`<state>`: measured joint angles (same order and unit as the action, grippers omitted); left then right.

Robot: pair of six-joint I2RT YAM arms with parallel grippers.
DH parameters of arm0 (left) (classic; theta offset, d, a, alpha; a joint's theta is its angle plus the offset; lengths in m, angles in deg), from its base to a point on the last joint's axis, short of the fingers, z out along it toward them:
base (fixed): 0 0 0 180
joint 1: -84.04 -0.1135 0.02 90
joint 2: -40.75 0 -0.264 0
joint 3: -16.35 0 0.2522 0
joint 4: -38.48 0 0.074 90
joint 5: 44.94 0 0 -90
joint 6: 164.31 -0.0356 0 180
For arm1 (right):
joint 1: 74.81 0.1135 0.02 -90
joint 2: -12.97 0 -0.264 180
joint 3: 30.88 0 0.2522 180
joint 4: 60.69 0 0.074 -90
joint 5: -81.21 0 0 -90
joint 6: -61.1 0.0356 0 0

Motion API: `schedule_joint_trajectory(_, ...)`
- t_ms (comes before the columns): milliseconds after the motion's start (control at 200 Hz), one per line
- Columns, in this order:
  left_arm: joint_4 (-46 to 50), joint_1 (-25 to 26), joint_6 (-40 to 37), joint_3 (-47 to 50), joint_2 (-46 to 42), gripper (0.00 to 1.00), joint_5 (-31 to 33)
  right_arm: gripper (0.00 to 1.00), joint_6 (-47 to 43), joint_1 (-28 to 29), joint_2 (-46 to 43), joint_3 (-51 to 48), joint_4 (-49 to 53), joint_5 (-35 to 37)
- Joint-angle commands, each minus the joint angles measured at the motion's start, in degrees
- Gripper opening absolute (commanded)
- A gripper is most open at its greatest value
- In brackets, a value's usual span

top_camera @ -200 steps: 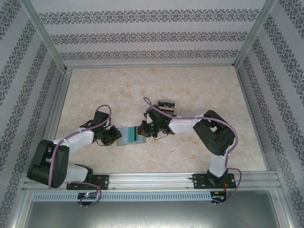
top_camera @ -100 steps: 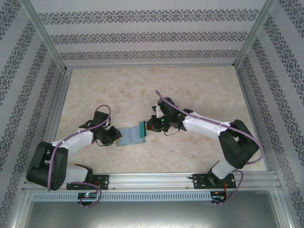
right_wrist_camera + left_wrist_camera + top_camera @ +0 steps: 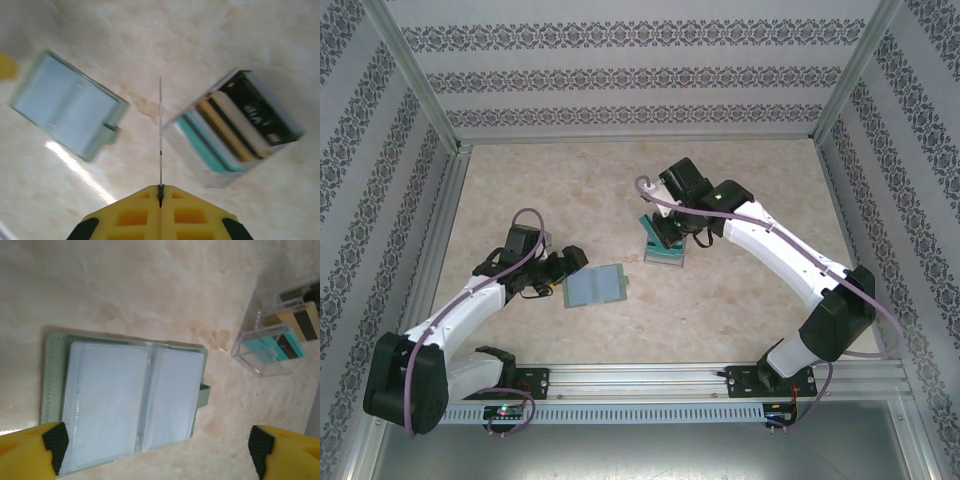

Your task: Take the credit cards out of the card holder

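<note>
The card holder (image 3: 597,287) lies open and flat on the table, its clear slot pockets (image 3: 125,405) looking empty. My left gripper (image 3: 570,263) stands open just left of it, the fingers wide apart around its near edge (image 3: 157,442) and not touching it. My right gripper (image 3: 665,232) is shut on one of the credit cards, seen edge-on as a thin line (image 3: 160,135). It hangs over a clear stand (image 3: 235,130) holding a teal card (image 3: 200,140), a tan-gold card (image 3: 220,125) and a black card (image 3: 257,112).
The clear stand (image 3: 665,256) sits right of and behind the card holder, under the right wrist. Aluminium frame rails (image 3: 650,372) and patterned walls enclose the marble-look table. Bare table lies toward the back and far right.
My right gripper has drawn a card out of the holder and carried it back and right to above the clear stand. My left gripper has opened, let go of the holder and drawn back slightly.
</note>
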<state>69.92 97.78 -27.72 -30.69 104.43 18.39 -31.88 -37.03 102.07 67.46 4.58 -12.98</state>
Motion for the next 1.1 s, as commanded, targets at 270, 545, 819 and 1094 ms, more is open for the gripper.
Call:
schedule_joint_trajectory(270,4.65,-0.64,-1.56,-1.04,-4.04,1.00,1.71,0.00,-27.89,7.08,11.34,2.71,5.09,21.89)
schedule_joint_trajectory(545,4.82,-0.66,-1.16,-0.08,-4.76,1.00,2.12,0.00,-31.02,7.24,13.77,-0.57,1.61,25.65)
schedule_joint_trajectory(819,4.32,-0.70,-0.89,0.23,-4.26,1.00,2.24,0.00,-31.24,6.65,15.52,-2.52,-0.30,23.63)
schedule_joint_trajectory(1094,4.48,-0.67,-1.04,0.32,-4.06,1.00,2.29,0.00,-30.22,5.74,17.98,-2.84,-2.39,22.89)
